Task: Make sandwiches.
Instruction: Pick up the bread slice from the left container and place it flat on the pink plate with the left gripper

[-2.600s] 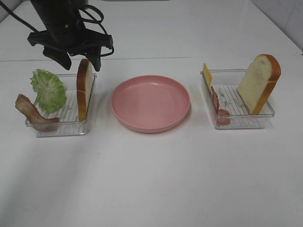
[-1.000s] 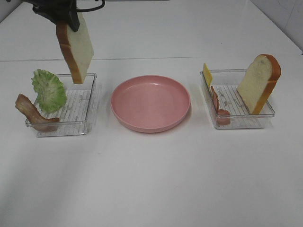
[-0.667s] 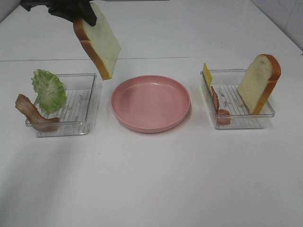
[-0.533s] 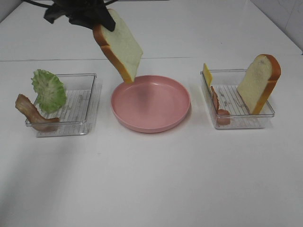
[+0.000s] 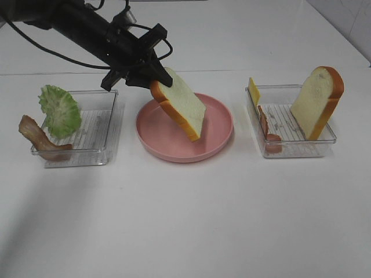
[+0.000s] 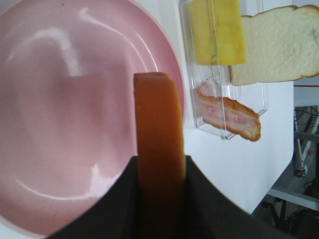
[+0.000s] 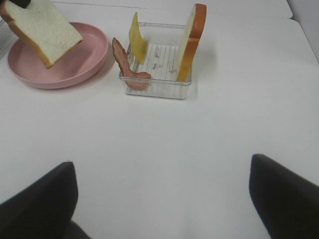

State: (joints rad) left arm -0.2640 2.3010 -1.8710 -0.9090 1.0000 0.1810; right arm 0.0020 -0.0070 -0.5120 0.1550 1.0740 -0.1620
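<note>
Bread slice (image 5: 182,107) in the left end effector (image 5: 149,74) hangs tilted over the round pink plate (image 5: 215,116) at the middle of the white worktop (image 5: 185,220). The fingers clamp the slice at its rounded upper end, and its lower corner dips toward the plate's floor. It may be just touching, but neither the high view nor the right wrist view settles this. The slice has a pale, spongy white face and an orange-brown crust. From the left wrist camera only the crust edge (image 6: 158,124) shows, a narrow orange band pinched between the two dark fingers (image 6: 114,209) above the plate (image 6: 60,99).

Toward the right edge of the worktop a clear tray (image 5: 295,147) holds a second bread slice (image 5: 316,101). It stands on edge and leans against the tray's right wall. A thin yellow cheese square (image 5: 253,91) is propped at the tray's far left corner, with a brown-red bacon strip (image 5: 266,130) along the left wall.

Toward the left edge another clear tray (image 5: 87,156) carries a ruffled green lettuce leaf (image 5: 59,110), standing up. A second bacon strip (image 5: 37,136) drapes over its left rim.

The right end effector (image 7: 162,164) is spread wide and holds nothing. It is above bare worktop nearer the front edge, well apart from the right tray.
</note>
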